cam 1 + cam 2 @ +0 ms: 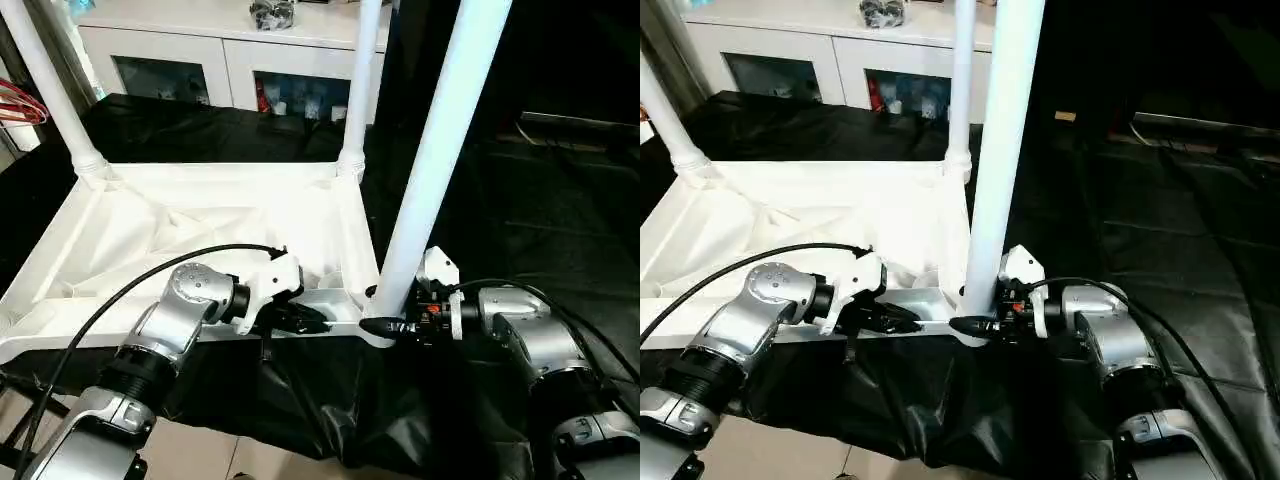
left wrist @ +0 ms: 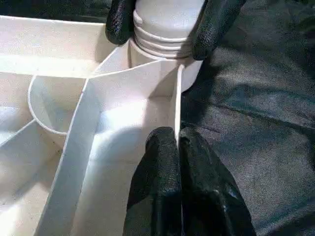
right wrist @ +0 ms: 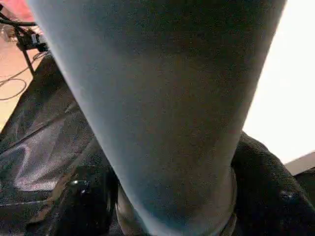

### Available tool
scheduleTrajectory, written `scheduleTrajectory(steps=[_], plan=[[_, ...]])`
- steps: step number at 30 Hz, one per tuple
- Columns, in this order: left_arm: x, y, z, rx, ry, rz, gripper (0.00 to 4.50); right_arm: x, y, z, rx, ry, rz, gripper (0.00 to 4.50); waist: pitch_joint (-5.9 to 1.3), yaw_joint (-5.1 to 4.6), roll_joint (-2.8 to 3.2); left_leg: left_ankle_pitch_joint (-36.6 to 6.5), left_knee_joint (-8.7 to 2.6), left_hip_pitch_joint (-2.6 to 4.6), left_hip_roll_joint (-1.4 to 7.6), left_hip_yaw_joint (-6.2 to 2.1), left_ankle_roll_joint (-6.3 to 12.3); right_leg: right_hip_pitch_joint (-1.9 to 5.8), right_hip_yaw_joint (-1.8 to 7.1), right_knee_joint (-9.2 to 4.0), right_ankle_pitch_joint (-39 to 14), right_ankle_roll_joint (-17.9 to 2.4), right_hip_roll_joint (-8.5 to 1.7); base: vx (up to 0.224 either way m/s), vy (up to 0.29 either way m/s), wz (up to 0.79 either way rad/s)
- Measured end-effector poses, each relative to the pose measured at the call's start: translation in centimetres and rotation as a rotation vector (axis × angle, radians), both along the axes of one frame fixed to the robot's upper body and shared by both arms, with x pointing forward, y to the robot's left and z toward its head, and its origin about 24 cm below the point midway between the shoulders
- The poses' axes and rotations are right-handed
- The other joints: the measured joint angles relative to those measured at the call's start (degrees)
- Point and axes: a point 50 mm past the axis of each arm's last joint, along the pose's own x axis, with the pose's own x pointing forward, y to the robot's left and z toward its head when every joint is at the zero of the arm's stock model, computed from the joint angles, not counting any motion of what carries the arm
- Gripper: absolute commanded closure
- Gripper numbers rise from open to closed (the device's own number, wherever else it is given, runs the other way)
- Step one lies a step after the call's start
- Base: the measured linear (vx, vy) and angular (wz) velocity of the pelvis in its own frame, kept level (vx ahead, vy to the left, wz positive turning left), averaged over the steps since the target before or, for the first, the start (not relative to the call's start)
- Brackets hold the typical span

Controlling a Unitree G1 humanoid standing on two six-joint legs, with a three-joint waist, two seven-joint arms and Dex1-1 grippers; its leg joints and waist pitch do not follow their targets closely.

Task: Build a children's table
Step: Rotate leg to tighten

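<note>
The white tabletop (image 1: 180, 225) lies upside down on the black cloth (image 1: 520, 220), and three white legs stand up from its corners. My right gripper (image 1: 385, 318) has its two black fingers (image 2: 119, 22) around the bottom of the near leg (image 1: 430, 170), right where it goes into its corner hole. My left gripper (image 1: 305, 320) is closed tight, pinching the thin wall at the tabletop's near edge.

I see bright, even light on the white tabletop (image 1: 200, 215), almost glaring; the black cloth (image 1: 1160, 260) stays dim, and the leg (image 3: 162, 113) looms shadowed and soft against a blown-out background
</note>
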Motion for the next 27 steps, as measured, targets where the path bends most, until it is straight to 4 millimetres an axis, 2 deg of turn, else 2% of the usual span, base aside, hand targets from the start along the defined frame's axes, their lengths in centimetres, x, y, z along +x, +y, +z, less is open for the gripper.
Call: scheduleTrajectory(steps=[4,10,14,16,18,21,23,27], plan=[[0.3,-0.3,-0.2,-0.007,-0.019,0.058,4.5,0.4,0.1,-0.4,0.022,-0.016,-0.108,1.82,-0.02,-0.3,-0.03,0.0,0.03,0.07,0.0,0.0,-0.01,0.05,0.01,0.03,0.0,0.0,0.0,0.0,0.0,0.0],[2.0,-1.9,-0.4,-0.013,-0.075,0.257,4.5,3.1,1.6,-1.0,0.028,-0.073,-0.5,1.83,-0.02,-1.81,-0.07,0.0,0.05,0.17,-0.03,-0.01,-0.03,0.05,0.02,0.0,0.0,0.1,0.0,0.0,0.0,0.0],[2.8,-3.6,-0.5,-0.014,-0.101,0.353,4.5,4.3,2.3,-1.0,0.043,-0.071,-0.719,1.83,-0.02,-1.95,-0.06,0.0,0.05,0.14,-0.04,-0.03,-0.03,0.05,0.02,-0.03,0.0,0.1,0.0,0.0,0.0,0.0],[2.9,-4.2,-0.5,-0.017,-0.11,0.375,4.5,4.4,2.4,-1.0,0.045,-0.076,-0.771,1.83,-0.04,-1.79,-0.04,0.0,0.05,0.13,-0.04,-0.03,-0.03,0.08,0.02,-0.02,0.0,0.1,0.0,0.0,0.0,0.0],[3.0,-4.6,-0.5,-0.017,-0.116,0.388,4.5,4.5,2.5,-1.1,0.05,-0.085,-0.812,1.27,-0.05,-1.6,-0.01,0.0,0.05,0.12,-0.04,-0.03,-0.03,0.11,0.02,-0.01,0.0,0.0,0.0,0.0,0.0,0.0],[3.1,-4.7,-0.5,-0.019,-0.126,0.395,4.5,4.5,2.7,-1.1,0.056,-0.092,-0.818,1.07,-0.07,-1.54,0.01,0.0,0.05,0.1,-0.04,-0.03,-0.03,0.11,0.02,-0.01,0.1,-0.2,-0.01,0.0,0.0,0.0],[3.1,-4.7,-0.5,-0.019,-0.13,0.394,4.5,4.5,2.7,-1.1,0.058,-0.097,-0.818,0.68,-0.07,-1.54,0.02,0.0,0.04,0.1,-0.04,-0.03,-0.03,0.1,0.02,-0.02,0.1,-0.1,-0.01,0.0,0.0,0.0],[3.1,-4.5,-0.4,-0.014,-0.145,0.378,4.5,4.4,2.8,-1.1,0.034,-0.126,-0.781,0.64,-0.06,-1.68,0.02,0.0,0.04,0.07,-0.03,-0.03,-0.03,0.06,0.02,-0.01,0.1,-0.1,-0.01,0.0,0.0,0.0]])
